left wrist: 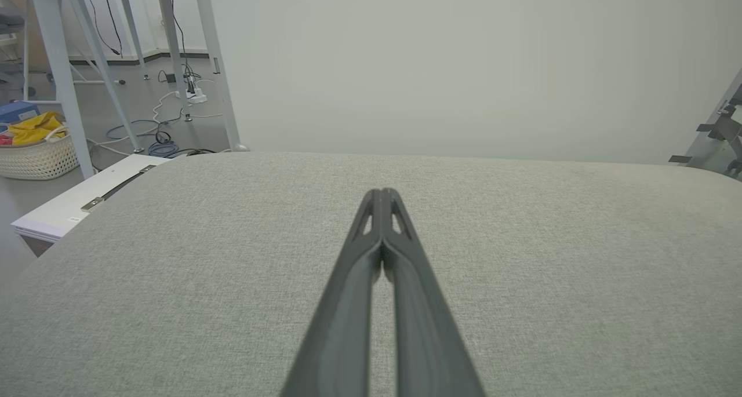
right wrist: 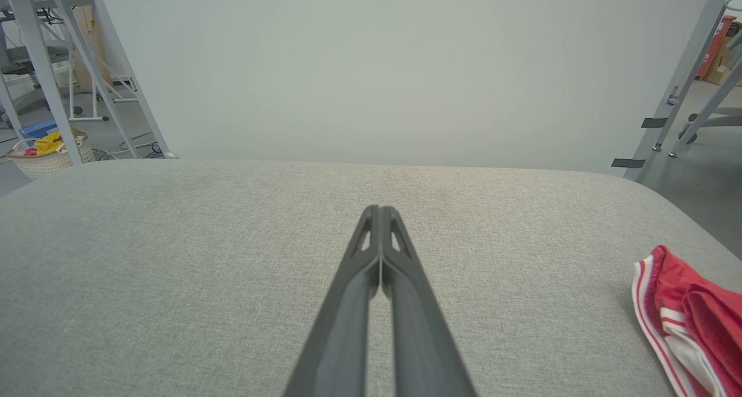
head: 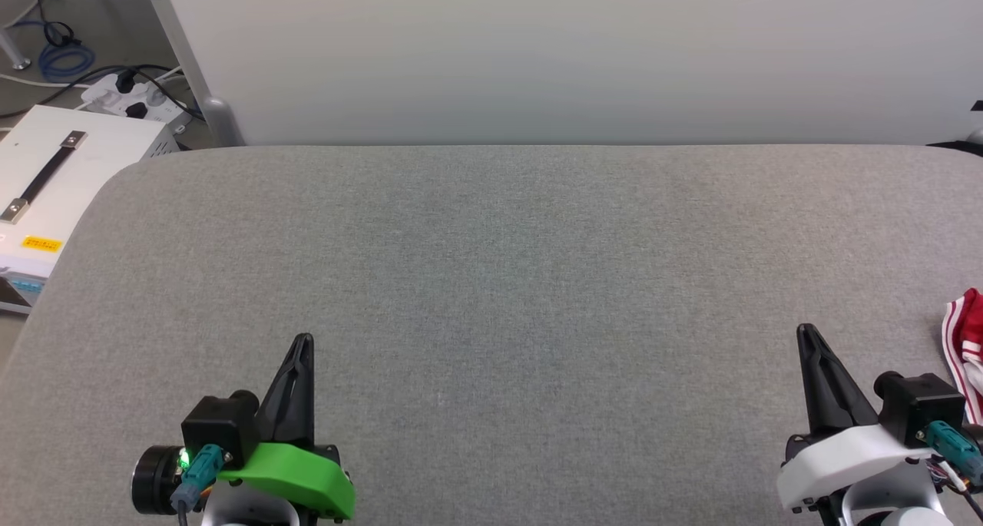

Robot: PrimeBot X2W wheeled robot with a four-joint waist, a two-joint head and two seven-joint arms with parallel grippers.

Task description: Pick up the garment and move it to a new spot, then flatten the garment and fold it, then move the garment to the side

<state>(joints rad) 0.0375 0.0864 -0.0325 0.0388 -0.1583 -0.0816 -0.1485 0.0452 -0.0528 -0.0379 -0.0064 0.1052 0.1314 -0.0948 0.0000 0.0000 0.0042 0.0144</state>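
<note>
The red garment [head: 969, 349] with red-and-white striped trim lies bunched at the right edge of the grey padded table [head: 491, 280], mostly cut off by the frame. In the right wrist view the garment [right wrist: 690, 321] sits at the lower right, well to the side of the fingers. My right gripper [head: 805, 332] is shut and empty, hovering at the lower right, left of the garment and apart from it. My left gripper [head: 304, 340] is shut and empty at the lower left, far from the garment. Both sets of fingertips are pressed together in the wrist views [left wrist: 381, 193] [right wrist: 378, 210].
A pale partition wall [head: 568, 50] stands behind the table. At the left, a white box with a black handle [head: 54, 173] sits beside the table, with cables and a power strip [head: 130, 96] on the floor. A wicker basket [left wrist: 35, 148] of clothes stands farther left.
</note>
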